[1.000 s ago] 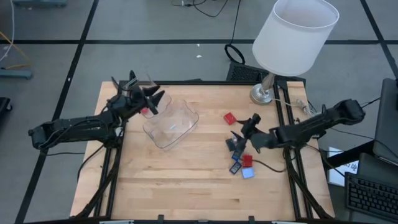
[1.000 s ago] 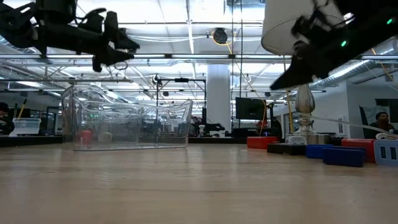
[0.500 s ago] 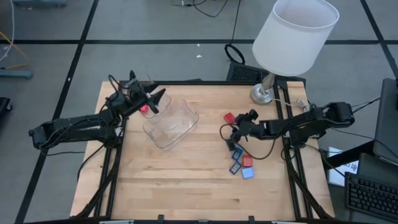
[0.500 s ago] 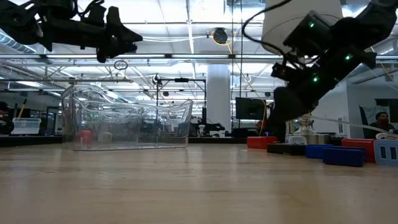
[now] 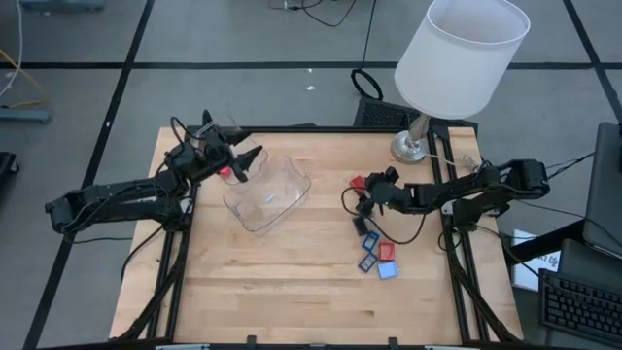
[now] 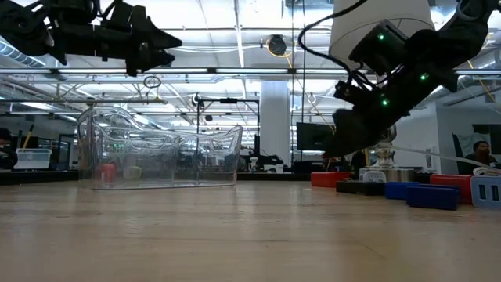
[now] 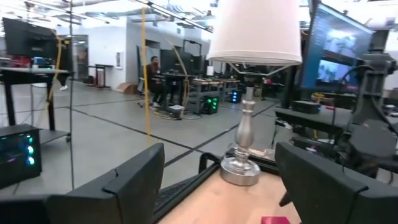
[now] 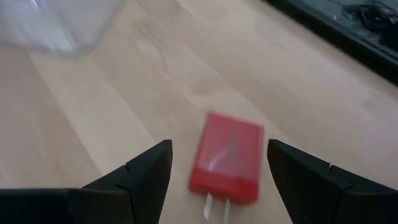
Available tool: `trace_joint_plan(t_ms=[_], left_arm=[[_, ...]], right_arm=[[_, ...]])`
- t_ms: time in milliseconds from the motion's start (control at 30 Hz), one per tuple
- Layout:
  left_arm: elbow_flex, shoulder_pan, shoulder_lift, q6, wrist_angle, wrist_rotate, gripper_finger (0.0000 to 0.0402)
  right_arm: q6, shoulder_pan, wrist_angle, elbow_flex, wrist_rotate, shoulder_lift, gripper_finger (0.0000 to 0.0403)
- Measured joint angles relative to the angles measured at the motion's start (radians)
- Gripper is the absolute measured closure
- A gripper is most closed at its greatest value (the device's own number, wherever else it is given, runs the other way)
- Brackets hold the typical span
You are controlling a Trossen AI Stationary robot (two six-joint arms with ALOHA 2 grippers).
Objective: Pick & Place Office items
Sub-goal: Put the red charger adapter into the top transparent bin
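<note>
A red piece with two metal prongs [image 8: 227, 157] lies flat on the table, right of centre [image 5: 358, 183]. My right gripper [image 5: 365, 195] hovers open just above it, one finger on either side in the right wrist view [image 8: 219, 150], touching nothing. More small pieces lie nearer: dark [image 5: 362, 226], blue [image 5: 369, 241], red [image 5: 387, 251] and light blue [image 5: 388, 270]. My left gripper [image 5: 241, 158] is open and empty above the far left rim of a clear container [image 5: 267, 194]. A red piece [image 5: 225, 172] lies inside the container.
A lamp with a white shade [image 5: 465, 53] stands at the far right corner on a metal foot [image 5: 410, 146]. It also shows in the left wrist view [image 7: 252, 81]. Black cables run along the right edge [image 5: 457, 185]. Bare wood [image 5: 292, 282] lies toward the near edge.
My right gripper has gone down and toward the table's far left, from over the cluster of small pieces to just above the red pronged piece. It stays open. The pieces and the container have not moved.
</note>
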Motion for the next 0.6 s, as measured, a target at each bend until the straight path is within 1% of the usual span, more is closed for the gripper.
trace_joint_plan(t_ms=[133, 300, 400, 500, 600], left_arm=[[0.000, 0.000, 0.000, 0.000, -0.023, 0.026, 0.0091], [0.000, 0.000, -0.003, 0.000, -0.057, 0.030, 0.0091], [0.000, 0.000, -0.028, 0.016, -0.093, 0.038, 0.0091], [0.000, 0.000, -0.093, 0.068, -0.215, 0.042, 0.0091], [0.000, 0.000, -0.199, 0.134, -0.377, -0.016, 0.0091]], right_arm=[[-0.020, 0.000, 0.056, 0.000, -0.035, 0.000, 0.0149], [-0.017, 0.001, 0.048, 0.000, -0.051, 0.000, 0.0149], [-0.001, 0.004, 0.032, 0.000, -0.076, 0.000, 0.0149], [0.035, -0.001, -0.033, 0.000, -0.073, -0.011, 0.0149], [0.050, -0.010, -0.097, -0.001, -0.071, -0.010, 0.0149]])
